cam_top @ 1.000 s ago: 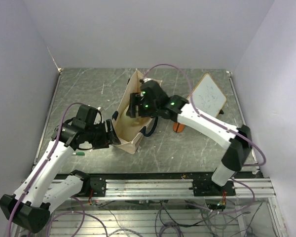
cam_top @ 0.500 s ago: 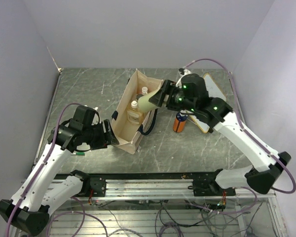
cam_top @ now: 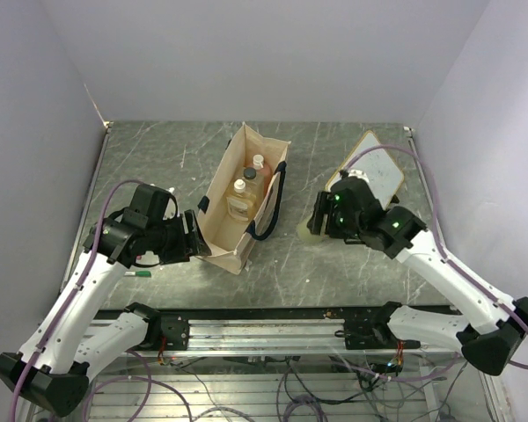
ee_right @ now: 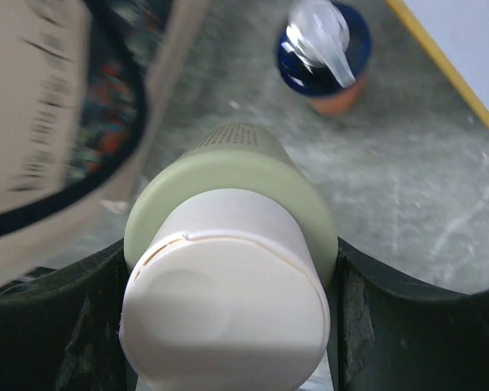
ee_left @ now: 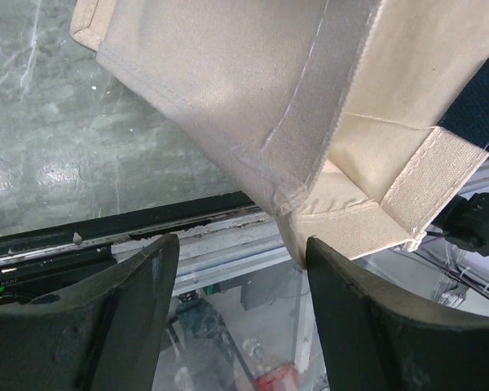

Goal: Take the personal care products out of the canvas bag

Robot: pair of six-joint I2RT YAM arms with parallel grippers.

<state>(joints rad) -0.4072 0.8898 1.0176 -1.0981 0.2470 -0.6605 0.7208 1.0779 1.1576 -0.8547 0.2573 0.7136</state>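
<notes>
The canvas bag (cam_top: 224, 237) is beige with dark navy handles (cam_top: 274, 204), and the yellowish bottles (cam_top: 240, 207) in it have white or black caps. The pale green bottle (ee_right: 228, 175) has an off-white lid, the orange bottle (ee_right: 342, 96) a dark blue cap, on a grey-green marbled surface (cam_top: 158, 167).

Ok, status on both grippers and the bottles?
Left gripper open at canvas bag near corner. Right gripper shut on pale bottle, outside bag, well above table. Three bottles visible inside bag. Orange bottle stands close ahead.
</notes>
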